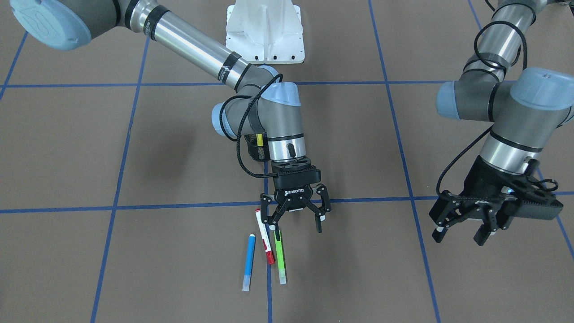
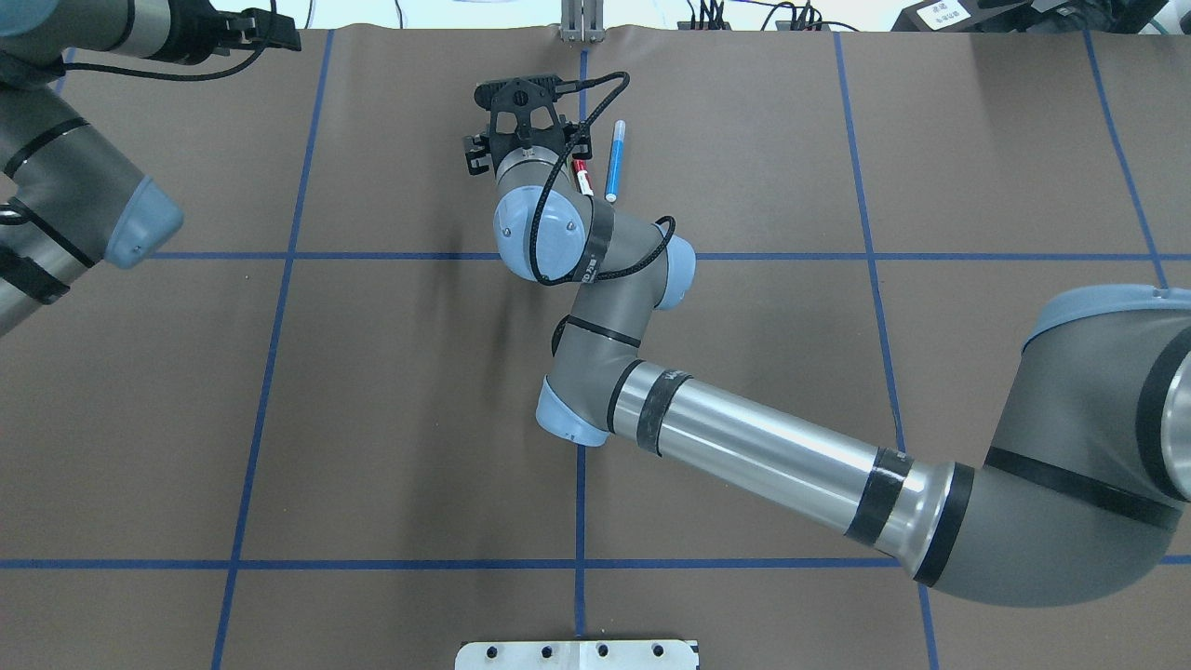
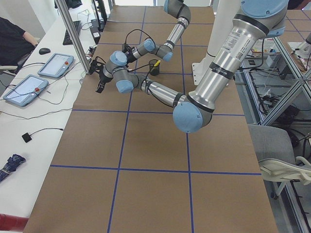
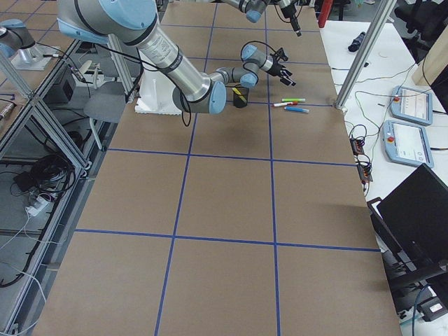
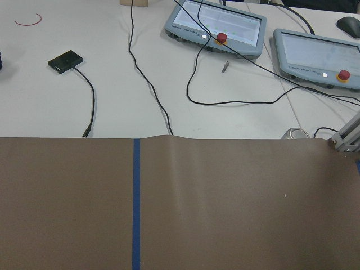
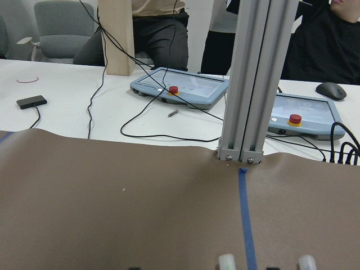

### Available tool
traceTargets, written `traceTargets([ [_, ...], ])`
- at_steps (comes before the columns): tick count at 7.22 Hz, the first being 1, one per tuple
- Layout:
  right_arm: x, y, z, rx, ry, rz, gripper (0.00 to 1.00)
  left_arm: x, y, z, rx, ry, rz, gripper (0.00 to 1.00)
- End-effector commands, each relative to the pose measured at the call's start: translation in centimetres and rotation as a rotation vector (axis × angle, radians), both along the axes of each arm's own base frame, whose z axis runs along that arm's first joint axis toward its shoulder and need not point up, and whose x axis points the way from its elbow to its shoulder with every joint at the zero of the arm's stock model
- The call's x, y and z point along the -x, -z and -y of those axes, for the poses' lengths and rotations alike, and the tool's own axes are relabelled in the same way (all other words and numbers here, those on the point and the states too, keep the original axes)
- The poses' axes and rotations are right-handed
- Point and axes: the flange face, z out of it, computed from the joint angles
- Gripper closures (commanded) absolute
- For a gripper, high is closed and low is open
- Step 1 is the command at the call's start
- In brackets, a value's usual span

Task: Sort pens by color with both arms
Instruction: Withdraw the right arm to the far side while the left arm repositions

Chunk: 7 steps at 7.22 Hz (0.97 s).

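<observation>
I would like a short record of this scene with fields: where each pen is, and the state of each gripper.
lying side by side: blue pen, white pen with red ends, green pen
yellow pen: standing in the black mesh cup, partly hidden behind the right wrist
right gripper: open, holding nothing, above the robot-side ends of the white and green pens
left gripper: open, holding nothing, well apart from the pens

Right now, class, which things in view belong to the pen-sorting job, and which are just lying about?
Job: blue pen, green pen, red-ended white pen, yellow pen in the black mesh cup, right gripper, left gripper.
Lying about: control tablets, computer mouse, small black device on a cable.
</observation>
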Motion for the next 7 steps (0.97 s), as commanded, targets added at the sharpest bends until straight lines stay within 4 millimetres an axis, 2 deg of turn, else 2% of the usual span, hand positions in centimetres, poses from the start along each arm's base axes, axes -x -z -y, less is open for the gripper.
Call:
traceTargets([
  [1,-5.2,0.3,3.3,0.017,0.123,0.042,0.01,-0.1,0.9,-0.2,-0.001,0.002,-0.016,0.00],
  [3,-12.4,-0.8,6.7,0.111,0.264,0.071,0.01,0.0,2.2,-1.2,-0.011,-0.019,-0.036,0.00],
  [4,-16.4,0.2,7.9,0.200,0.325,0.064,0.01,-0.6,2.5,-1.6,0.046,-0.071,-0.064,0.00],
  [5,-19.8,-0.1,9.3,0.270,0.372,0.075,0.01,-1.1,3.8,-2.2,0.113,-0.111,-0.097,0.00],
  [6,-22.8,-2.2,10.5,0.329,0.418,0.096,0.01,-1.2,5.7,-2.9,0.156,-0.132,-0.098,0.00],
  [7,-25.2,-4.6,11.0,0.383,0.462,0.119,0.01,-3.1,8.3,-4.5,0.210,-0.154,-0.096,0.00],
])
